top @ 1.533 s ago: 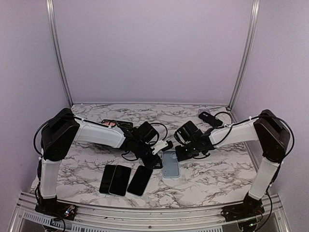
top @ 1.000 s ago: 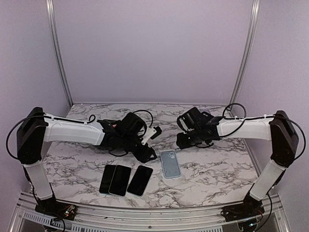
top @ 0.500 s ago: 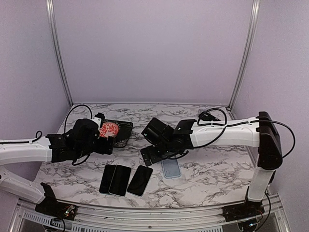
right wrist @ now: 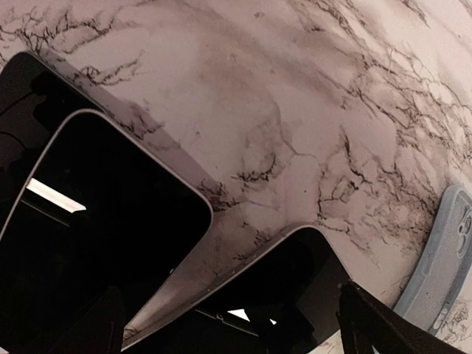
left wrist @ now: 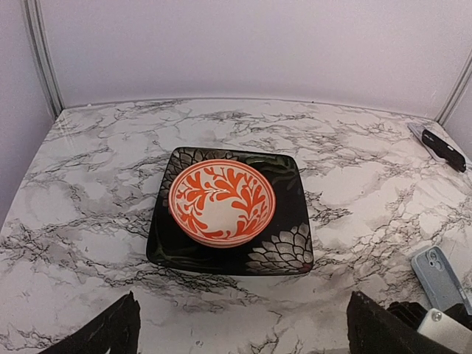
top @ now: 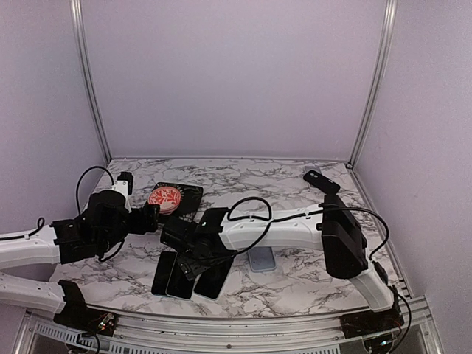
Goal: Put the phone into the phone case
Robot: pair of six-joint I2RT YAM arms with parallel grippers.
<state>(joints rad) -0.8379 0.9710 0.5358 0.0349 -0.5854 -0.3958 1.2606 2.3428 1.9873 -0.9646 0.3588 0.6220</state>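
- Top external view: the right arm reaches across toward the left, and the right gripper (top: 189,258) sits low over the far ends of three phones (top: 181,280). The phones lie side by side, screens dark, near the front of the marble table (top: 317,284).
- Right wrist view: the fingers (right wrist: 372,328) are spread wide and released, with nothing clamped between them. I cannot tell whether they touch the phones below.
- The pale blue phone case (top: 261,259) lies flat just right of the phones, apart from them. Whether it holds a phone cannot be told.
- The left gripper (top: 150,219) is likewise released and grasps nothing. It faces a black square plate (left wrist: 287,251) carrying an orange-patterned bowl (left wrist: 221,203).
- A dark flat object (top: 321,181) rests in the back right corner.
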